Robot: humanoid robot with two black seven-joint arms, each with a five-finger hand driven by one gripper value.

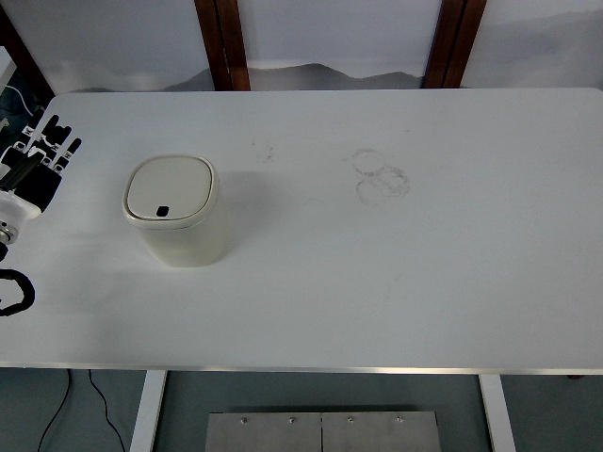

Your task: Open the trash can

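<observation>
The trash can (pixel 175 211) stands upright on the left part of the table (pixel 396 282), lid (pixel 170 188) closed and sitting flush. I note a small dark button (pixel 162 211) at the lid's near edge; I judge that to be the release, though it is too small here to be sure.

My left hand (pixel 40 158) shows at the left edge, well apart from the can, fingers spread and holding nothing. The right hand does not appear anywhere in the picture.

Risks as I assess them. The can looks light and nothing braces it; a push that lands sideways instead of straight down would likely slide or tip it. A fingertip that misses the button and presses the lid itself would open nothing and could shove the can toward the table's middle. With fingers spread this wide, a stray finger could catch the rim on approach.

Surroundings: faint ring marks (pixel 381 175) and a small smudge (pixel 264 151) mark the tabletop to the right of the can, flat stains only. A black cable (pixel 17 292) loops at the left edge below my hand. Nothing lies between hand and can; the path is unobstructed.
</observation>
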